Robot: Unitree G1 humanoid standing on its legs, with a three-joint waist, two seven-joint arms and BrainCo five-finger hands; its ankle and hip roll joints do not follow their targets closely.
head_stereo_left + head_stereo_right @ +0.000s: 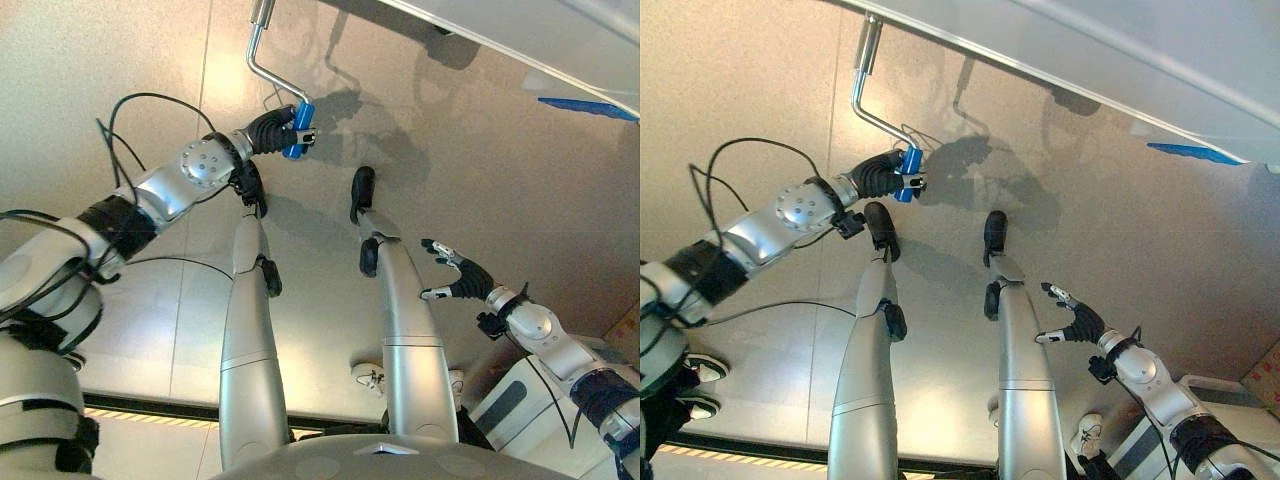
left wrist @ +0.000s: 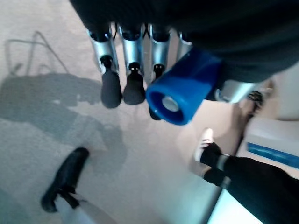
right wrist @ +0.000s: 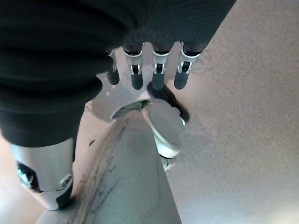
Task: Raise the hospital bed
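Left hand (image 1: 272, 130) is curled round the blue grip (image 1: 299, 130) of the bed crank, holding it firmly. The left wrist view confirms it: fingers (image 2: 111, 86) wrapped over the blue grip (image 2: 180, 95), whose end cap faces the camera. From the grip, the silver crank rod (image 1: 268, 72) bends up and runs to the bed frame (image 1: 560, 50), the pale edge along the top of the head views. A blue tag or label (image 1: 1190, 152) sits on the underside of the frame, well apart from the crank.

Right hand (image 1: 462, 277) hangs low on the robot's right, fingers spread and relaxed, holding nothing, well away from the crank. In its own wrist view the fingers (image 3: 159, 77) are straight over the robot's own leg and foot.

A person's shoe and dark trouser leg (image 2: 224, 163) show on the floor near the bed in the left wrist view.

Progress: reach and grasp look done, as the hand is on the crank handle. Cannot tell from one frame whether any turns have been made or how high the bed now sits; the mattress level is not visible. Judged remaining: turn the crank through full circles with the left hand until the bed rises, then let go. Likely early to middle of the task. The crank arm currently points down toward the robot.
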